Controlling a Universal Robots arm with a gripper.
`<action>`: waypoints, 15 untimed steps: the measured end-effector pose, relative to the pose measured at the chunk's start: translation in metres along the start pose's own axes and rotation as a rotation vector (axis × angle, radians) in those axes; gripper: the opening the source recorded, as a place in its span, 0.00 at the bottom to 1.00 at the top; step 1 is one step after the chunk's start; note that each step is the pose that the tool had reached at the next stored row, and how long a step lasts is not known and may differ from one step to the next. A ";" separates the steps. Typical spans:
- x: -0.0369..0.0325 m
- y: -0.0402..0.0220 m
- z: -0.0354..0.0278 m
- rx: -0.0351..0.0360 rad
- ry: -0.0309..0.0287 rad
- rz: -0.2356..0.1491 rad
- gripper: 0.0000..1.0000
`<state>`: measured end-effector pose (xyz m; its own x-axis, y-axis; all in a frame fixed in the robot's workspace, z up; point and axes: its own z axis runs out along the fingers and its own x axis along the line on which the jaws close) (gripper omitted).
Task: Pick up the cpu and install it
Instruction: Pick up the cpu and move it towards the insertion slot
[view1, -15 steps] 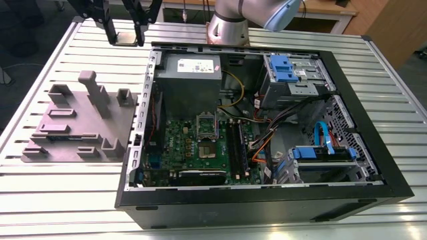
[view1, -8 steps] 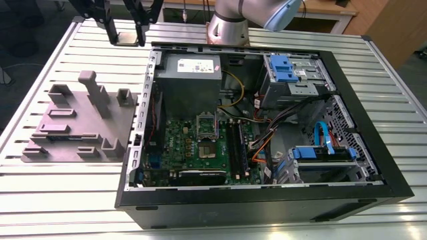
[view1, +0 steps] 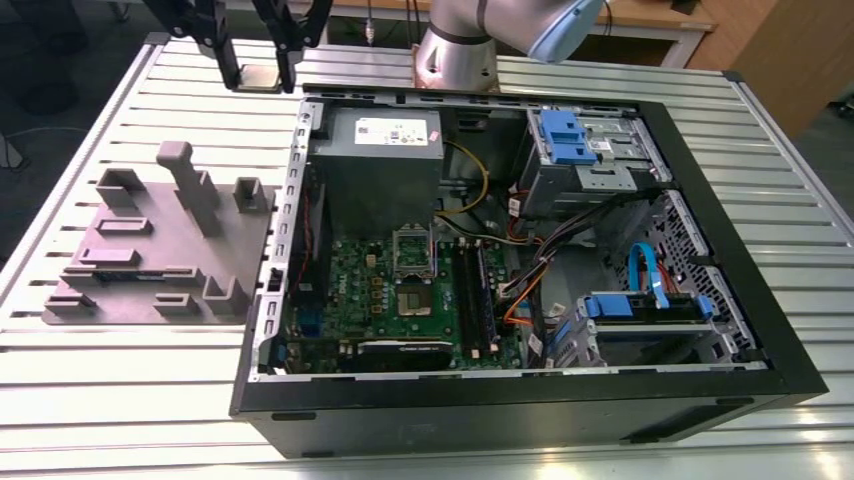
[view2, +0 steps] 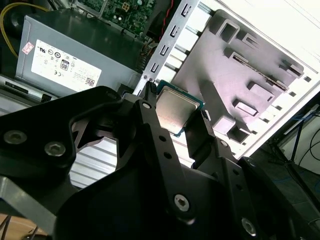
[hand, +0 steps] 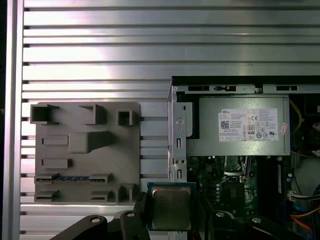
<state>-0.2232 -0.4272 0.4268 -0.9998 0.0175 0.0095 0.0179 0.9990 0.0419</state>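
Pickup is looking done: the black two-fingered claw (view2: 176, 114) is pinching the small, flat, silvery square cpu (hand: 171, 207) between its tips in the air, while the metal-framed, dark-centred socket (view1: 415, 300), well apart below the claw, is sitting unfilled.

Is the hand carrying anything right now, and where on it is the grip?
Yes: the hand holds the cpu, pinched by two opposite edges, its metal top uncovered.

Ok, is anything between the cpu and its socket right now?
The end effector holds the cpu outside the case wall, which stands between it and the socket. The socket itself looks uncovered.
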 end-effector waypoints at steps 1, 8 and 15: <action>-0.0006 0.0000 -0.0001 0.0001 0.0001 0.000 0.47; -0.0227 0.0004 -0.0002 0.0000 0.0000 0.000 0.47; -0.0271 0.0005 -0.0003 0.0000 0.0001 0.000 0.47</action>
<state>-0.1961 -0.4272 0.4268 -0.9998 0.0175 0.0095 0.0179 0.9990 0.0419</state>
